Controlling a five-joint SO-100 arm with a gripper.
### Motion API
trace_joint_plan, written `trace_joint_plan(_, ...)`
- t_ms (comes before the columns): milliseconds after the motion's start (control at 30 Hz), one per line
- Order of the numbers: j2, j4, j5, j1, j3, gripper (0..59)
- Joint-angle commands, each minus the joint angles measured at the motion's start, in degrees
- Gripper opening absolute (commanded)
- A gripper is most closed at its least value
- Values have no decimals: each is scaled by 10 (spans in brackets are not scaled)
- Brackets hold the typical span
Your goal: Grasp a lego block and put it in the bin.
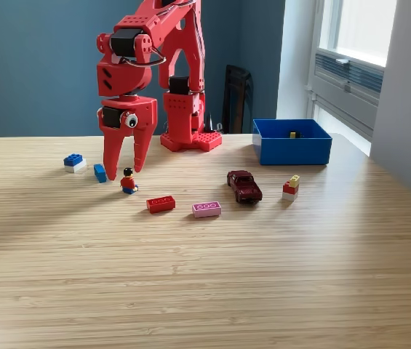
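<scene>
You'll find no readable writing anywhere; the pink brick [206, 209] has only faint oval marks on its top. Your gripper [125, 170] hangs over the wooden table [205, 291] with its two red prongs spread apart, gripping nothing, just beside the small blue brick [100, 172] and the toy figure [129, 181]. The red brick [161, 204] lies near, its long axis roughly left-right (tilted slightly). The bin [292, 142] sits far right in the exterior view, long side left-right, something small and yellow inside. A dark red toy car [244, 186] points toward you.
</scene>
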Motion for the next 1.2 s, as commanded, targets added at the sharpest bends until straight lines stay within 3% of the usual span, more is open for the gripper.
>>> trace_joint_plan(33, 11, -19, -4, 1, 3, 223)
trace_joint_plan(967, 4, -53, -28, -11, 19, 218)
trace_joint_plan(1200, -54, -23, -25, 0, -23, 203)
